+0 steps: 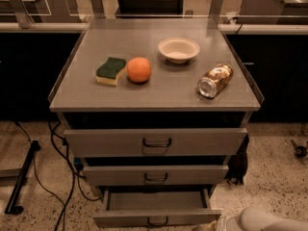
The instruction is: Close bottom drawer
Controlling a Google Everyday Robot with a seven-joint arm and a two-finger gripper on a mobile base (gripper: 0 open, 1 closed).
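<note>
The grey metal worktop (159,93) tops a three-drawer cabinet; raised lips run along its left and right sides. On it lie a green-and-yellow sponge (110,70) just beside an orange (139,70), a pale shallow bowl (178,49) further back, and a crumpled can (215,80) on its side near the right edge, open end facing front. Below sits the top drawer (156,142), its front standing a little proud; under it the middle drawer (155,175); lowest, the bottom drawer (156,219) is pulled out, its grey inside showing behind the front panel with the small dark loop handle. The claw (209,226) sits at the lower frame edge, just right of that drawer's front corner, on the white arm (269,220); whether it is spread or pressed together I cannot tell. The floor (274,186) is speckled stone; black cables (62,177) trail left of the cabinet beside a dark stand leg (21,182); behind the worktop runs a pale rail (43,27), and beyond it a dark chair (149,4).
</note>
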